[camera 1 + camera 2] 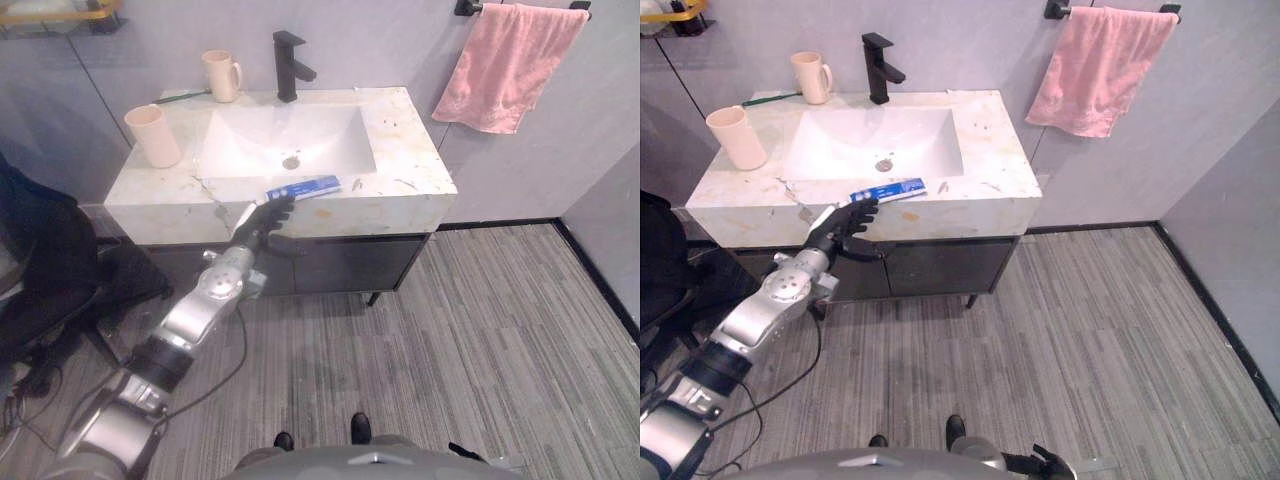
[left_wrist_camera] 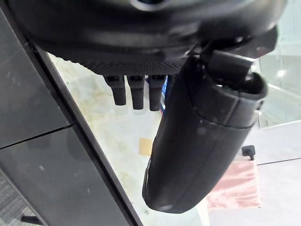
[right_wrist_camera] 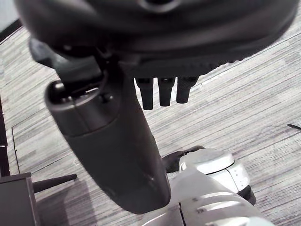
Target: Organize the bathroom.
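Marble-patterned pale tabletop [image 1: 400, 190] of a dark-fronted vanity cabinet [image 1: 350, 262] is seen against a grey wall, with a white rectangular basin [image 1: 285, 140] sunk into its middle and a black angular tap [image 1: 290, 65] standing behind the basin. Grey wood-grain floor [image 1: 480, 340] is spread before the cabinet. A pink towel [image 1: 508, 65] is draped over a black wall rail [image 1: 520, 5] to the right of the tabletop. The left hand [image 1: 265, 218] is held at the tabletop's front edge, its dark fingers stretched out straight and nothing gripped by them; the fingertips are seen just beside the near end of a blue-and-white toothpaste tube [image 1: 304, 188], though contact cannot be made out. That tube is laid flat on the front rim of the tabletop, between basin and edge. A beige plastic cup [image 1: 153, 135] is stood at the left side of the tabletop, and a cream handled mug [image 1: 222, 75] at the back left, beside the tap. A green toothbrush [image 1: 182, 96] is laid near the mug. The right hand [image 3: 162, 92] is shown in its wrist view above the floor, fingers straight, with nothing held.
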{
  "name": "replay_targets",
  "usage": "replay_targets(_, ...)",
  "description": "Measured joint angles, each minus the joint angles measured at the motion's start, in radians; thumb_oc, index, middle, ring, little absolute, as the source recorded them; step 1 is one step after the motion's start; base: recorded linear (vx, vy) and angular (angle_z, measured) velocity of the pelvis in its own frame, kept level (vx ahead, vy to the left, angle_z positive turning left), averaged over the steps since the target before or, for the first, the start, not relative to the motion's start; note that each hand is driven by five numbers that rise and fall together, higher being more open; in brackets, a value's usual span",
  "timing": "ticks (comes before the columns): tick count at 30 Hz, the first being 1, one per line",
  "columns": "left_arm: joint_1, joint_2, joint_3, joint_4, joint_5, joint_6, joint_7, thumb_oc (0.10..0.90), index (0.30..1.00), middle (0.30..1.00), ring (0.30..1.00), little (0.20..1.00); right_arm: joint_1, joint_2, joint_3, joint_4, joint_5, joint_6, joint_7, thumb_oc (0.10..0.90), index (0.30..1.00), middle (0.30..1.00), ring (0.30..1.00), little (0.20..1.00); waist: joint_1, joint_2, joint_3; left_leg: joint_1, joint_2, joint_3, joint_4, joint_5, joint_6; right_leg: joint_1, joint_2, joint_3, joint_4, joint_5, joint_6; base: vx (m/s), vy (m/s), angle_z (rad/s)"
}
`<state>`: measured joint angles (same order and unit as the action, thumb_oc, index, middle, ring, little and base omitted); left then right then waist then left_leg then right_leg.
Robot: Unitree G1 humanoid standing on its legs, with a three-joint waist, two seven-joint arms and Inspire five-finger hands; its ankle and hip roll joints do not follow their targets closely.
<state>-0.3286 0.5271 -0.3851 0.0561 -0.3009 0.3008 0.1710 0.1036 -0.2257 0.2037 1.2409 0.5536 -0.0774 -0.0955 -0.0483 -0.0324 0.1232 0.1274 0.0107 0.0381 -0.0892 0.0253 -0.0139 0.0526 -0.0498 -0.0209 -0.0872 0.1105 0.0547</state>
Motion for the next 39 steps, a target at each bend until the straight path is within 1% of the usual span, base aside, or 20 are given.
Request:
replay_targets(3,0.018,0.001,0.006,-0.001,0.036,0.0,0.003,0.8,0.9,0.9,0.9,0.9,0.0,0.007,0.0,0.0,0.0,0.0,0.0,0.8,0.9,0.9,0.9,0.9,0.005,-0.007,0.005,-0.001,0.0,-0.001,0.0,0.0,0.0,-0.001,0.0,0.0,0.0,0.0,0.0,0.01,0.003,0.0)
replay_targets(7,0.018,0.002,0.007,-0.001,0.037,0.0,0.003,0.8,0.9,0.9,0.9,0.9,0.0,0.014,0.0,0.0,0.0,0.0,0.001,0.8,0.9,0.9,0.9,0.9,0.015,-0.014,0.009,-0.001,0.0,0.0,0.0,0.0,0.0,-0.001,0.0,0.0,0.001,0.0,0.0,0.0,0.0,0.0)
replay_targets(12,0.018,0.002,0.008,-0.001,0.042,0.0,0.014,0.8,0.9,0.9,0.9,0.9,0.0,0.028,-0.017,0.0,-0.001,0.0,0.002,0.8,0.9,0.9,0.9,0.9,0.016,-0.017,0.01,-0.001,-0.001,0.0,0.0,0.0,0.0,-0.002,0.0,0.0,0.001,0.0,0.0,0.02,0.008,0.0)
replay_targets(15,0.019,0.002,0.01,-0.001,0.075,-0.003,0.024,0.8,0.9,0.9,0.9,0.9,0.0,0.03,-0.017,0.0,-0.001,0.0,0.002,0.8,0.9,0.9,0.9,0.9,0.016,-0.018,0.011,-0.001,-0.001,0.002,0.0,0.0,0.0,-0.002,0.0,0.001,0.001,0.0,0.001,0.04,0.012,-0.01)
replay_targets(18,0.019,0.005,0.013,-0.001,0.075,-0.034,0.039,0.8,0.9,0.9,0.9,0.9,0.0,0.03,-0.017,0.0,-0.002,0.0,0.003,0.8,0.9,0.9,0.9,0.9,0.016,-0.022,0.014,-0.001,0.0,0.006,0.0,0.0,0.0,-0.002,0.0,0.001,0.001,0.0,0.001,0.0,0.0,0.0)
replay_targets(23,0.025,0.011,0.056,-0.035,0.086,-0.06,0.068,0.8,0.9,0.9,0.9,0.9,0.001,0.033,-0.018,0.0,-0.037,0.0,0.003,0.8,0.9,0.9,0.9,0.9,0.016,-0.033,0.02,0.001,0.0,0.009,0.0,0.0,0.0,-0.001,0.0,0.003,0.002,0.0,0.001,0.0,0.0,0.0)
replay_targets(26,0.025,0.023,0.088,-0.05,0.096,-0.063,0.097,0.8,0.9,0.9,0.9,0.9,0.002,0.033,-0.02,0.0,-0.037,0.0,0.005,0.8,0.9,0.9,0.9,0.9,0.016,-0.033,0.02,0.003,-0.001,0.01,0.0,0.0,0.0,0.001,0.0,0.003,0.003,0.0,0.001,0.0,0.0,0.0)
replay_targets(29,0.025,0.033,0.093,-0.05,0.108,-0.063,0.108,0.8,0.9,0.9,0.9,0.9,0.002,0.033,-0.021,0.0,-0.037,0.0,0.008,0.8,0.9,0.9,0.9,0.9,0.017,-0.033,0.02,0.003,-0.001,0.01,0.0,0.0,0.0,0.001,0.0,0.003,0.003,0.0,0.001,0.0,0.0,0.0)
replay_targets(32,0.025,0.033,0.094,-0.05,0.099,-0.063,0.087,0.8,0.9,0.9,0.9,0.9,0.001,0.033,-0.024,-0.001,-0.037,0.001,0.008,0.8,0.9,0.9,0.9,0.9,0.019,-0.033,0.02,0.003,-0.001,0.01,0.0,0.0,0.0,0.002,0.0,0.003,0.004,0.001,0.002,0.0,0.0,0.0)
replay_targets(36,0.026,0.033,0.093,-0.055,0.063,-0.063,0.008,0.8,0.9,0.9,0.9,0.9,0.0,0.034,-0.037,0.0,-0.038,0.001,0.008,0.8,0.9,0.9,0.9,0.9,0.018,-0.033,0.02,0.004,-0.001,0.011,0.0,0.0,0.0,0.002,0.0,0.004,0.004,0.001,0.002,-0.01,-0.007,0.0)
replay_targets(39,0.031,0.034,0.093,-0.106,0.046,-0.064,-0.029,0.8,0.9,0.9,0.9,0.9,0.0,0.034,-0.037,0.0,-0.038,0.004,0.008,0.8,0.9,0.9,0.9,0.9,0.019,-0.033,0.02,0.004,-0.001,0.011,0.0,0.0,0.0,0.002,0.0,0.004,0.004,0.001,0.002,-0.03,-0.012,0.0)
